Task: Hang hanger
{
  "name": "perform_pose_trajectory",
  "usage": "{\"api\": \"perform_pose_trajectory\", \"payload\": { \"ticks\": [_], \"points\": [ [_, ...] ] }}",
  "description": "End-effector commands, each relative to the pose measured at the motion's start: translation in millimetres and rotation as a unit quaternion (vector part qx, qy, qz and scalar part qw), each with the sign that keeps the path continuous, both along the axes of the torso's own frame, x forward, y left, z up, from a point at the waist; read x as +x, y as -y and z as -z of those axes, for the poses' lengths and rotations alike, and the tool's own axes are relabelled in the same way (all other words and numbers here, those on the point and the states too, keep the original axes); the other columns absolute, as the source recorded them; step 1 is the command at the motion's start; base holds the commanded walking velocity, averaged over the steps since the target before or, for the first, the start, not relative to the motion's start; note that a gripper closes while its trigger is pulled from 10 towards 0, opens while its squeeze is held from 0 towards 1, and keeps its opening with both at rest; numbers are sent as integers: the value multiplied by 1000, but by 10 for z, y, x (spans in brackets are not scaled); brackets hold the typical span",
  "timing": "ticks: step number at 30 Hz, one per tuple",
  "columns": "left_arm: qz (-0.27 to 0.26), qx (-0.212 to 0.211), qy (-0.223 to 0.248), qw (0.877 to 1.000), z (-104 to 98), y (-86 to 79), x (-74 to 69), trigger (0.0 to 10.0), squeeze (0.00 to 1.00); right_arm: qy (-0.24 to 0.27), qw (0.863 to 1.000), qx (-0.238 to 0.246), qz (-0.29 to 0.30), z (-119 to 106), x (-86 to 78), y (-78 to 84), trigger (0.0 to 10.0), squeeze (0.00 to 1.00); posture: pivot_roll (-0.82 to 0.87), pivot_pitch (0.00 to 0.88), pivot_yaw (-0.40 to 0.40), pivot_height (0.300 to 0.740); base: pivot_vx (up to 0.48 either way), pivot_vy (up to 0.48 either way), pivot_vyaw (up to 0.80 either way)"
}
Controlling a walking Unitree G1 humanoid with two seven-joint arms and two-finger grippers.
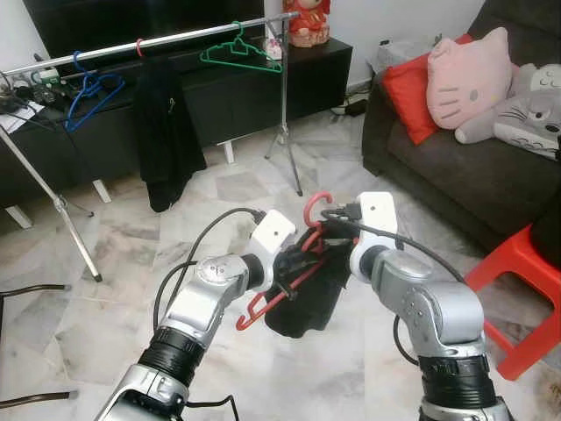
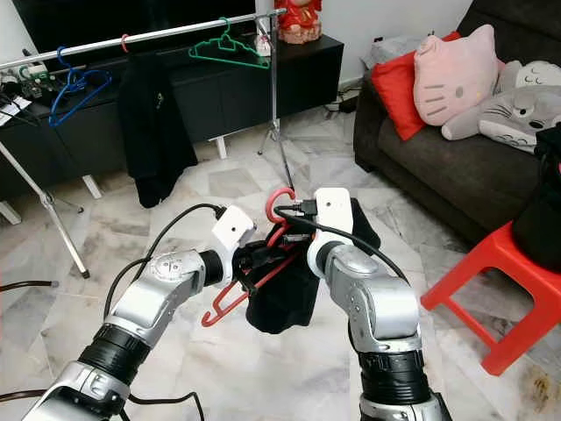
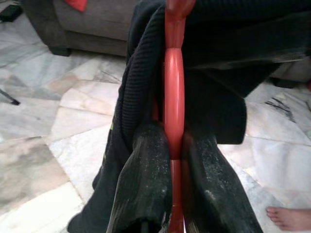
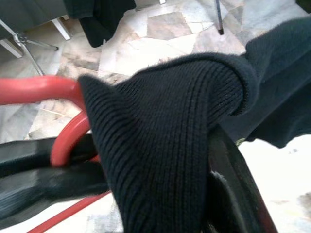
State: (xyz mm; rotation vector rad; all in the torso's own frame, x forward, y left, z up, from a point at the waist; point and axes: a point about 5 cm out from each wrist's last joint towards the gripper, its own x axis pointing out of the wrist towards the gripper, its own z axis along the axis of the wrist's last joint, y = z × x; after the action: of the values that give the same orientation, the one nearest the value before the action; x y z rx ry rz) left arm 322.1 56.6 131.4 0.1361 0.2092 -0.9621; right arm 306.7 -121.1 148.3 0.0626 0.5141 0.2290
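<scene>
Red plastic shows plainly: the red hanger (image 1: 279,289) is only partly inside a black knit garment (image 1: 307,298), so you see its hook and neck and much of one side with the long lower bar in the open; both are held in the air over the marble floor (image 1: 219,219), between the two arms. Your left gripper (image 3: 174,165) has its fingers (image 3: 146,184) clenched on the hanger's bar, one on each side, with the knit pressed against them; your right gripper (image 4: 214,170) is buried in a fold of the garment, only one finger edge shows beneath the cloth, and you cannot tell how far those fingers are parted or what they grip. Ahead of you stands a metal clothes rail (image 1: 175,37) carrying a blue hanger (image 1: 92,92), a green hanger (image 1: 238,53) and a hanging black garment (image 1: 165,132); a bare foot (image 3: 290,218) is cut off at the frame edge.
</scene>
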Motion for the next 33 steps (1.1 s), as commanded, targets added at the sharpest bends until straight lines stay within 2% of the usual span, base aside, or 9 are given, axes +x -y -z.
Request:
{"api": "perform_pose_trajectory", "payload": {
  "ticks": [1,6,13,14,15,16,17,33],
  "points": [
    [24,-14,11,1000,-67,31,-42,10000,0,19,1000,-7,-8,-72,13,-9,10000,0,-97,0,-17,727,0,0,0],
    [30,-13,10,999,-56,25,-59,10000,0,34,998,-48,-27,-103,34,33,10000,0,-97,0,-17,727,0,0,0],
    [37,-15,6,999,-51,40,-69,10000,0,46,997,-59,-34,-147,58,93,10000,0,-102,0,-17,727,0,0,0],
    [38,-16,6,999,-51,41,-72,10000,0,48,996,-59,-38,-155,58,90,10000,259,-102,0,-17,727,0,0,0],
    [40,-16,5,999,-50,42,-75,10000,0,49,996,-61,-42,-161,56,85,10000,686,-102,0,-17,727,0,0,0],
    [40,-16,5,999,-49,42,-78,10000,0,50,996,-62,-45,-164,54,82,10000,867,-102,0,-17,727,0,0,0],
    [41,-16,5,999,-49,41,-78,10000,0,50,996,-62,-45,-165,53,81,10000,988,-101,0,-17,727,0,0,0],
    [37,-29,2,999,-33,12,-74,10000,0,47,995,-71,-52,-176,-41,159,10000,1000,-106,0,-16,727,0,0,0]
  ]
}}
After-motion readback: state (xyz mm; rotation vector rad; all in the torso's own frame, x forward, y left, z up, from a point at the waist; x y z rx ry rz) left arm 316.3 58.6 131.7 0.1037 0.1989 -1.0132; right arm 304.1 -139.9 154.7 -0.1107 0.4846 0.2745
